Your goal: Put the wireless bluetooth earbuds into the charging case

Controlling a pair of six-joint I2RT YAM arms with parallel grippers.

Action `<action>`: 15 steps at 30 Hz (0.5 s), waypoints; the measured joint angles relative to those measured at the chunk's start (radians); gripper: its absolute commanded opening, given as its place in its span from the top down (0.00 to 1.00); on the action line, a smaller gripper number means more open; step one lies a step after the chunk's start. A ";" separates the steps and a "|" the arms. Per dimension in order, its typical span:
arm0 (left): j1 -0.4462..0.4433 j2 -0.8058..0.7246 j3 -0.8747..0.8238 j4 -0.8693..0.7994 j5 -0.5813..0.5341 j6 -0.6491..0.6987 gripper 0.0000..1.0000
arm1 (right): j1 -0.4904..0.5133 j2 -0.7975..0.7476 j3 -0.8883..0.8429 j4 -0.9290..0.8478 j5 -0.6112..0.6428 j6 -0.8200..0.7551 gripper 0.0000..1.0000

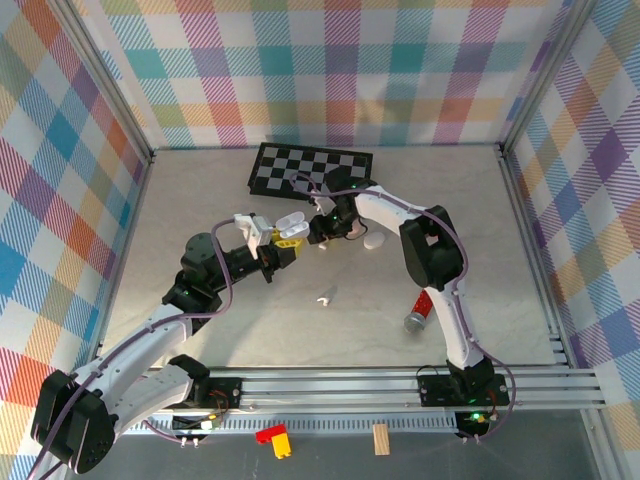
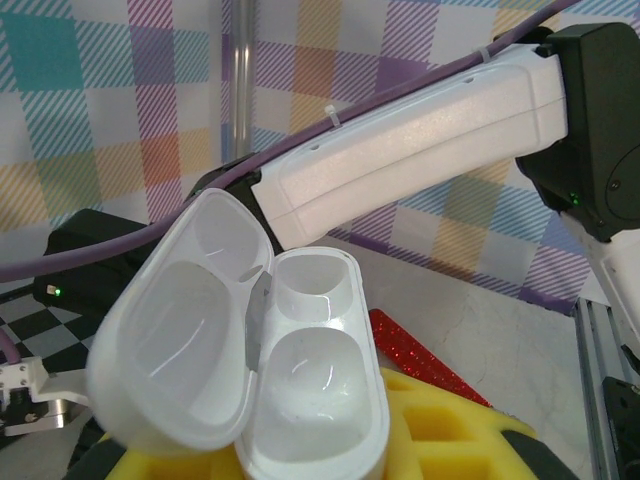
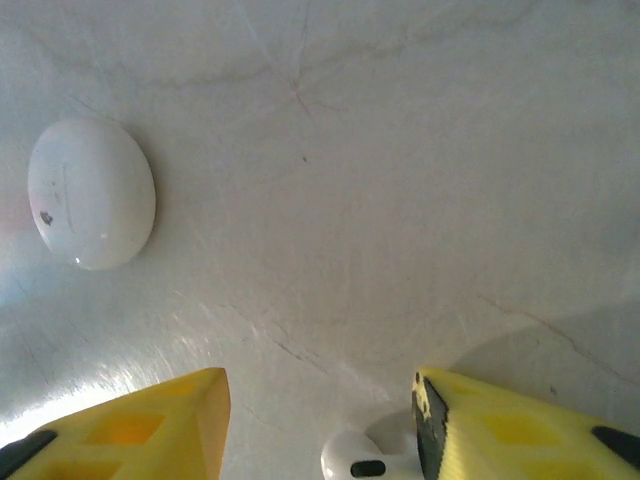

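Between the yellow fingers (image 2: pixel 450 440) of the left pincer (image 1: pixel 283 243) sits the charging case (image 2: pixel 310 400). This pincer is squeezed narrow on the case and holds it up off the tabletop (image 1: pixel 200 200). The lid (image 2: pixel 180 340) is flipped open to one side, and you can look right into the two round cups inside.

Just past the tip of the left pincer, the right pincer (image 1: pixel 321 232) points down at the tabletop. Its jaws stand partway open. Between them, low down, is a white earbud (image 3: pixel 355 460). It is close to one finger (image 3: pixel 500 420) and apart from the other. I cannot tell if it touches the close one.

Ahead of the right pincer and off to one side, a closed white pebble case (image 3: pixel 90 195) lies flat on the tabletop, apart from the fingers.

A second earbud (image 1: pixel 324 298) lies alone on the tabletop, back from both pincers, toward the arm bases.

A red sparkly tube (image 1: pixel 418 312) lies well behind the right pincer, beside its arm.

A black and white checkerboard (image 1: pixel 310 170) lies flat on the far side of both pincers.
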 measured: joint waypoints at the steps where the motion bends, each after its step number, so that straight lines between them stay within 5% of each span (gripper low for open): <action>1: 0.000 0.000 0.000 0.000 0.000 0.000 1.00 | 0.000 -0.015 -0.026 0.000 0.000 -0.002 0.54; 15: 0.000 0.029 0.000 0.000 0.013 0.000 1.00 | 0.001 -0.079 -0.139 -0.013 0.020 0.014 0.80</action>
